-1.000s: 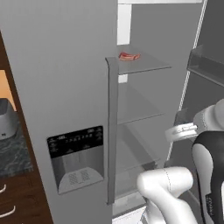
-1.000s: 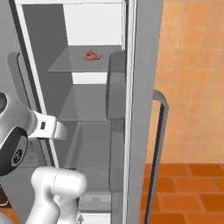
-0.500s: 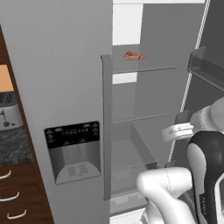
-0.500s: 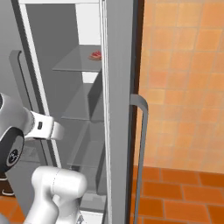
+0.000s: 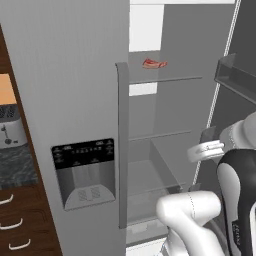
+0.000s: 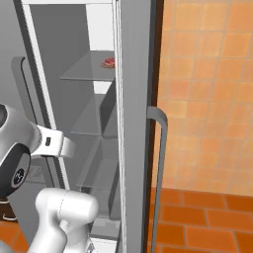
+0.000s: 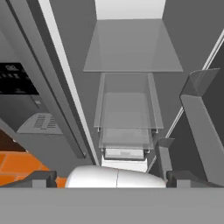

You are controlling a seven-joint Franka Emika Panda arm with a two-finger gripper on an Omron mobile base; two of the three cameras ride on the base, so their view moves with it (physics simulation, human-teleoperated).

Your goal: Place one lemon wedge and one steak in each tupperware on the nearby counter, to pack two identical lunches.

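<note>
1. Fridge stood w/ its right door swung open, shelves in plain sight.
2. A red steak lay on the top glass shelf inside the fridge, near the shelf's middle.
3. Gripper hung in front of the fridge's lower shelves, jaws spread wide, nothing btwn them, well below the steak.
4. A toaster sat on the counter left of the fridge.
</note>
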